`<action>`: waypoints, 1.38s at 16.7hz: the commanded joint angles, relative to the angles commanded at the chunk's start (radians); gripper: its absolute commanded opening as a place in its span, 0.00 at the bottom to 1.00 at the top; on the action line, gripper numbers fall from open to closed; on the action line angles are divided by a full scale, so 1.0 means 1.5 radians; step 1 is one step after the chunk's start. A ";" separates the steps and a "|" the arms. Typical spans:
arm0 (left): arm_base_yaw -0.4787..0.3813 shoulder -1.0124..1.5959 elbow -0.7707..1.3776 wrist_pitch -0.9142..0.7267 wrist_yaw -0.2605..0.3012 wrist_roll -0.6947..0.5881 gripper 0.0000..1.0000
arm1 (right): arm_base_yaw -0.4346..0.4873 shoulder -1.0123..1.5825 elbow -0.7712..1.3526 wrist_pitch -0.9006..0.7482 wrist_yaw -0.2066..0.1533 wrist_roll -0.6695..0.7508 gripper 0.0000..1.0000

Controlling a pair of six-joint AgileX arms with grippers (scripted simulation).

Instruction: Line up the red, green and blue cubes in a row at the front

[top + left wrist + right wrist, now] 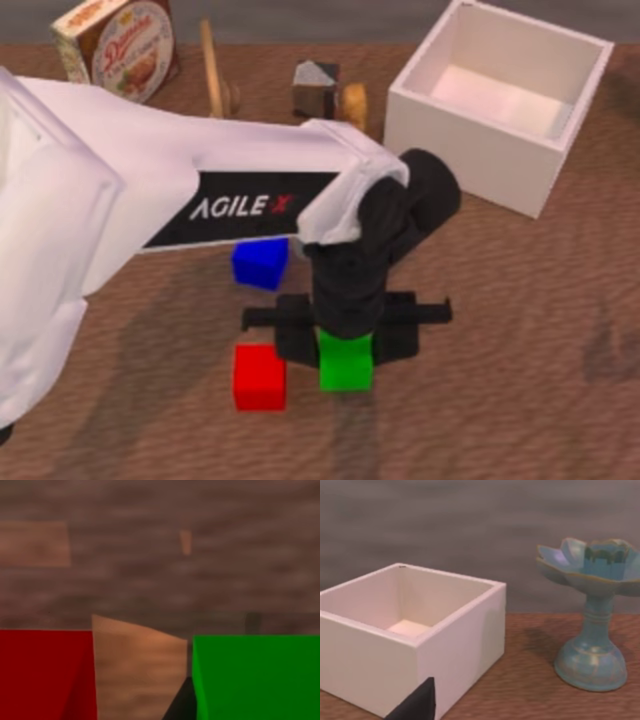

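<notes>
At the front of the table (520, 400), our left gripper (345, 345) stands over the green cube (346, 362), with the cube between its fingers; we cannot tell whether they grip it or merely straddle it. The red cube (260, 377) sits just beside the green one on its left, a narrow gap between them, as the left wrist view shows. Farther back, the blue cube (261, 264) lies partly under our left arm. At the rear we see a white box (497, 104), a patterned block (315, 90) and a biscuit carton (118, 45). Our right gripper does not appear from above; its wrist view faces the box and a blue stand (592, 610).
</notes>
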 joint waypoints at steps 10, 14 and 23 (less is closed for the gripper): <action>0.000 0.000 0.000 0.000 0.000 0.000 1.00 | 0.000 0.000 0.000 0.000 0.000 0.000 1.00; 0.000 0.000 0.000 0.000 0.000 0.000 1.00 | 0.000 0.000 0.000 0.000 0.000 0.000 1.00; 0.007 -0.029 0.069 -0.105 0.000 -0.002 1.00 | 0.000 0.000 0.000 0.000 0.000 0.000 1.00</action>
